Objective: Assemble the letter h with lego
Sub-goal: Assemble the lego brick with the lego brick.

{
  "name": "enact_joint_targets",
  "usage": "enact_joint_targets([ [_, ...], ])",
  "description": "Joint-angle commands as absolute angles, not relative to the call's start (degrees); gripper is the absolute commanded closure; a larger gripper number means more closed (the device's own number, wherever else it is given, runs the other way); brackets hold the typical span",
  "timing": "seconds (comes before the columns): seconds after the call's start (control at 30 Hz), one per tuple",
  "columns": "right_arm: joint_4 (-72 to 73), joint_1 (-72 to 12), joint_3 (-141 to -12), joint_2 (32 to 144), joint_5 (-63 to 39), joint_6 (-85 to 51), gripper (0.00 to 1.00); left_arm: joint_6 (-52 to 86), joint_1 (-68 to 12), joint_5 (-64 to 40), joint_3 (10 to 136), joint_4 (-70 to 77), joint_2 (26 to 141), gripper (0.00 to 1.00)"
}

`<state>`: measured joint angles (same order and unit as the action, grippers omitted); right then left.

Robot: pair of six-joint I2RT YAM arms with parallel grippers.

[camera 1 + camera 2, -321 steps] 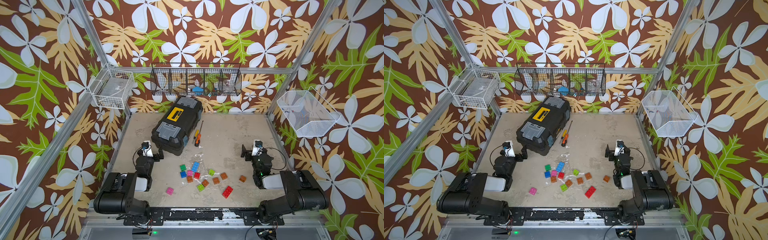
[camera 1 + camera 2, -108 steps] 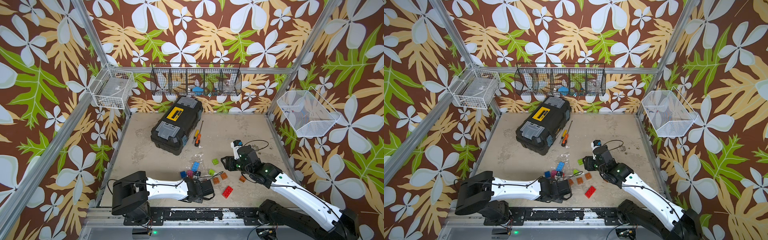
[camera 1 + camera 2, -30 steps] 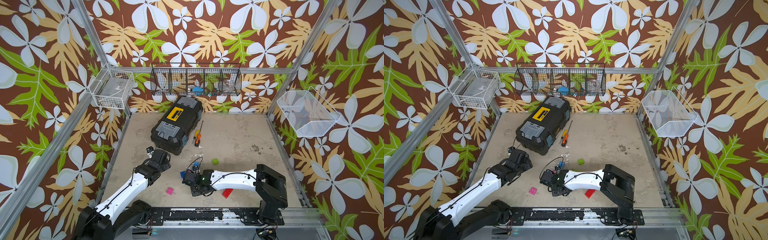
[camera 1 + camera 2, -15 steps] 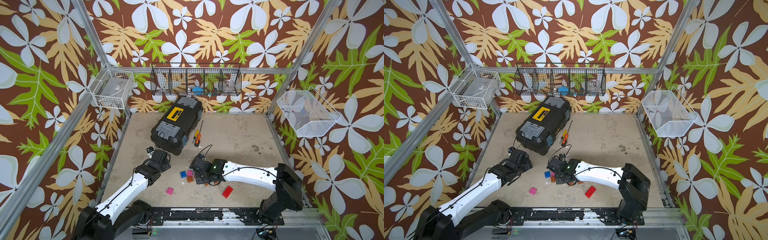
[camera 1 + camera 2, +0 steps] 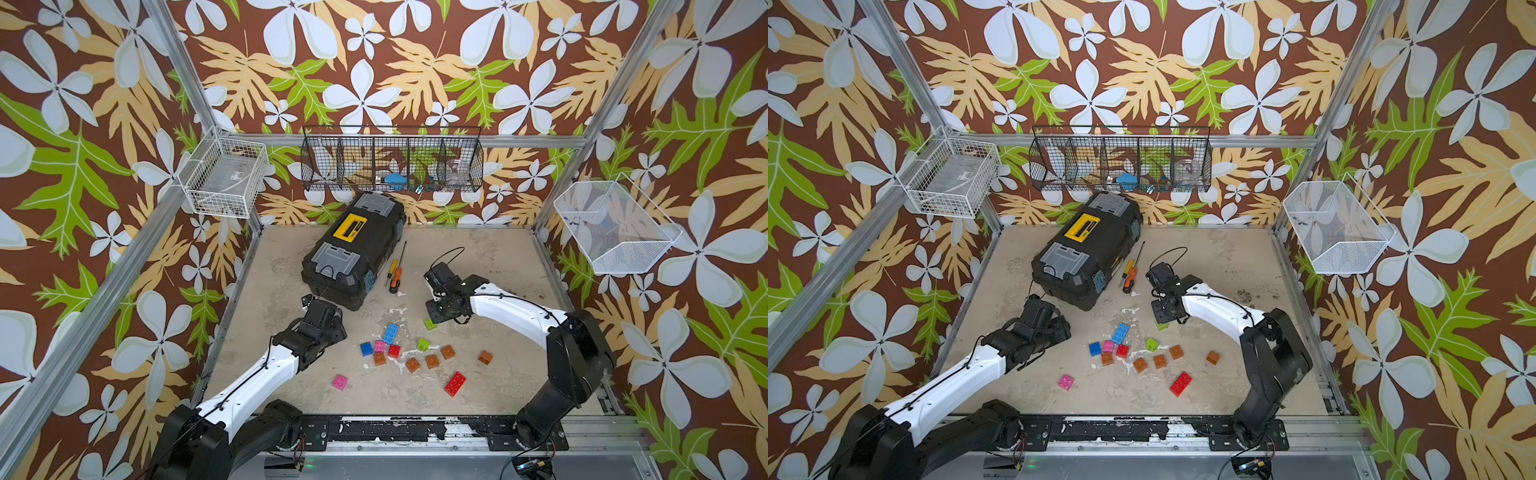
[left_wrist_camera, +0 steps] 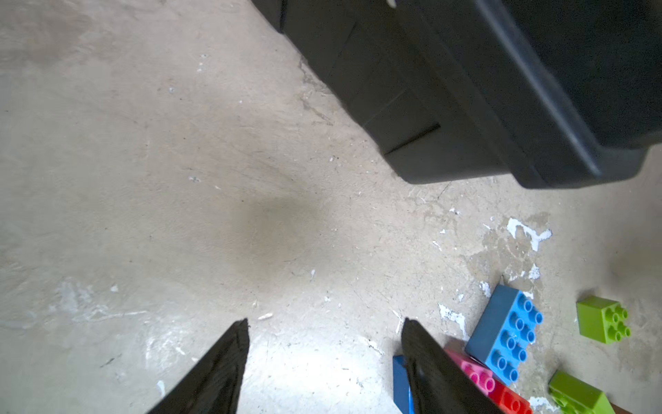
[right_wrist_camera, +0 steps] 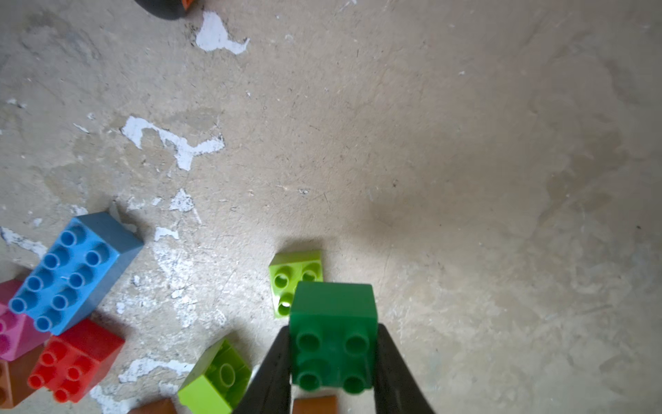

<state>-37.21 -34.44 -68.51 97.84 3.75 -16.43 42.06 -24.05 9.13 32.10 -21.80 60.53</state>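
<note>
The right pincer (image 7: pixel 333 337) is closed on a square green brick (image 7: pixel 333 312). Its two black fingers press on opposite side walls, and the four studs face toward the wrist camera. This side grip leaves the studs and the hollow underside free, which I judge is needed for pressing the brick onto another piece.

Directly under the held brick, and a little ahead of the fingertips, a lime brick (image 7: pixel 293 272) stands on the counter (image 7: pixel 465 143) with its studs up. In a top view the same lime brick (image 5: pixel 431 323) lies just below this pincer. I cannot tell if the two bricks touch. To me this looks like the beginning of one column.

The left pincer (image 6: pixel 324 326) is about half open and holds nothing. Under its tips there is only bare counter. A long blue brick (image 6: pixel 505 333) lies just to the outer side of one finger, and the black toolbox (image 6: pixel 501 89) stands ahead of the tips. I think this arm stays aside so that it does not disturb the pieces.

The rest of the lego (image 5: pixel 432 360) lies loose on the counter between the two pincers. The pieces are chunky plastic with round studs, in orange-brown, red, pink, blue and lime. Most are square and a few are twice as long. Near the right pincer, a second lime piece (image 7: pixel 215 380) lies on its side and shows its hollow bottom. The letter h is not formed yet, because I see no bricks stacked together.
</note>
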Motion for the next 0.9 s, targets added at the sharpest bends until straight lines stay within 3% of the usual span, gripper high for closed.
enact_joint_targets([
  [0.0, -36.61, -34.03, -69.03, 99.17, -0.80, -10.28, 0.67, 41.05, -23.91, 7.21, 31.83, -20.09, 60.57, 0.28],
  [0.87, -38.93, -32.70, -69.41, 104.95, -3.97, -10.11, 0.67, 40.39, -23.91, 5.36, 31.29, -18.78, 60.99, 0.27],
])
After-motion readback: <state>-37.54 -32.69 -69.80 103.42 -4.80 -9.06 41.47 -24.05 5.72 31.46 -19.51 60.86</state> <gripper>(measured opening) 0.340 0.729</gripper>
